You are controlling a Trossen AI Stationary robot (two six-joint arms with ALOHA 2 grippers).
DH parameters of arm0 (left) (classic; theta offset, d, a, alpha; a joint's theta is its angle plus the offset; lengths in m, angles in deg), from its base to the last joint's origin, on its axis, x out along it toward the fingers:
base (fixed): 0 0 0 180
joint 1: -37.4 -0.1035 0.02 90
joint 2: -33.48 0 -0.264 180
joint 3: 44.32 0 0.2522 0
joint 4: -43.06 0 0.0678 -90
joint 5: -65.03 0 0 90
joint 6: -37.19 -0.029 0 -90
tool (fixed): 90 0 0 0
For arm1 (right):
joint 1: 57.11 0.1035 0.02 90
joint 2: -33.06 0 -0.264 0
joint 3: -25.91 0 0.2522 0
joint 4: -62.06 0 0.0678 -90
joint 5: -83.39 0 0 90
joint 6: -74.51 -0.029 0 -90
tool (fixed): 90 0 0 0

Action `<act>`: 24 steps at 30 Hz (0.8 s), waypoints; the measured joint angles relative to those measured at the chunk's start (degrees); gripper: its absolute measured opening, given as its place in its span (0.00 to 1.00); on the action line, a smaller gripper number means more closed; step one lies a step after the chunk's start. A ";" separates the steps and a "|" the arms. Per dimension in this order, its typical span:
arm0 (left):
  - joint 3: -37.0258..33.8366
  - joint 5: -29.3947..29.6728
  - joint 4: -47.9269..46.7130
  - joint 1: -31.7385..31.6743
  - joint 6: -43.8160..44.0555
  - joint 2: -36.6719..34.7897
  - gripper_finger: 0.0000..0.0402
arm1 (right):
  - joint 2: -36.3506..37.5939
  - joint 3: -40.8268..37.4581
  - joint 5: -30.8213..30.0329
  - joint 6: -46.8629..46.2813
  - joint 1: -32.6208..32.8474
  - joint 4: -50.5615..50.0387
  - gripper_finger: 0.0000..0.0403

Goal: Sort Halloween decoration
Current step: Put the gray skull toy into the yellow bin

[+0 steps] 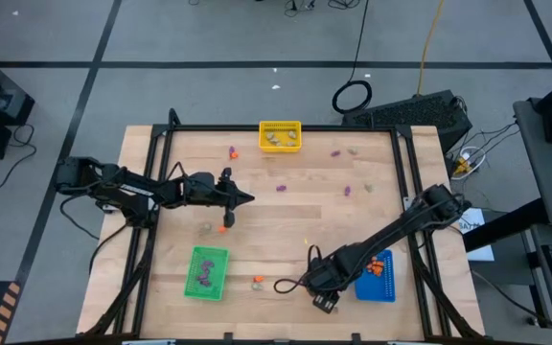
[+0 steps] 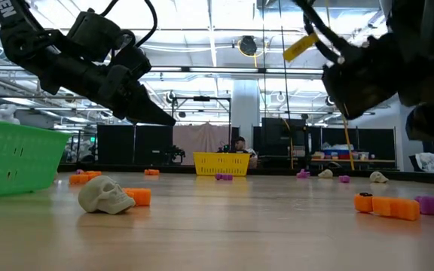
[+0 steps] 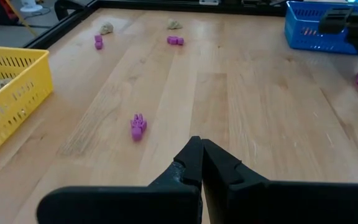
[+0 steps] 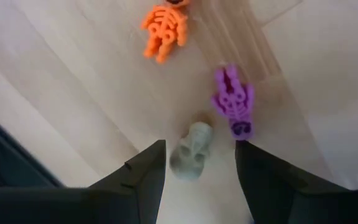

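Jaws of the right gripper (image 4: 197, 165) are spread wide around a pale skull (image 4: 191, 152) on the desk (image 1: 286, 230), nothing gripped, beside purple (image 4: 233, 102) and orange skeletons (image 4: 163, 28), while the left gripper (image 1: 247, 198) is closed and empty.

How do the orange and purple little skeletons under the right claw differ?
The orange skeleton is orange; the purple skeleton is purple. The orange one lies farther ahead of the open right gripper; the purple one lies just beside a pale skull between its fingers. Both lie flat on the table.
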 joint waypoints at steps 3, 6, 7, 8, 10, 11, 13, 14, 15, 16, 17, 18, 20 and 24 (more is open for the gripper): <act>0.00 0.00 0.01 0.00 0.00 0.00 0.01 | -0.65 0.04 0.14 -0.04 0.24 0.50 0.45; 0.00 0.00 -0.01 0.00 0.02 -0.02 0.01 | -1.15 0.13 0.08 -0.20 0.40 0.40 0.43; 0.00 0.00 -0.01 0.00 0.02 -0.02 0.01 | -1.16 0.13 0.08 -0.21 0.55 0.31 0.41; 0.00 0.00 -0.03 0.00 0.02 -0.01 0.01 | -1.16 0.13 -0.10 -0.21 0.68 0.29 0.40; 0.00 0.00 -0.14 -0.02 0.36 -0.02 0.01 | -1.19 0.13 -0.43 -0.21 0.93 0.16 0.36; 0.00 0.00 -0.22 0.02 0.46 0.00 0.01 | -1.22 0.13 -0.50 -0.18 1.06 0.08 0.34; 0.00 0.00 -0.26 0.08 0.46 -0.01 0.01 | -1.24 0.09 -0.73 0.03 1.32 0.06 0.31; 0.00 0.00 -0.27 0.11 0.46 -0.02 0.01 | -1.26 0.09 -1.04 0.38 1.43 0.04 0.29; 0.00 0.00 -0.30 0.13 0.46 0.01 0.01 | -1.26 0.09 -1.39 0.82 1.57 0.02 0.28; 0.00 0.00 -0.30 0.13 0.46 0.00 0.01 | -1.26 0.09 -1.61 1.30 1.69 0.02 0.27; 0.00 0.00 -0.32 0.13 0.46 0.00 0.01 | -1.26 0.09 -1.73 1.86 1.73 0.02 0.26; 0.00 0.00 -0.31 0.13 0.46 0.00 0.01 | -1.27 0.07 -1.70 2.47 1.74 0.00 0.25; 0.00 0.00 -0.31 0.13 0.47 -0.01 0.01 | -1.29 0.04 -1.68 3.87 1.74 0.00 0.23; 0.00 0.00 -0.32 0.15 0.46 0.01 0.01 | -1.31 0.04 -2.41 6.23 1.76 -0.52 0.19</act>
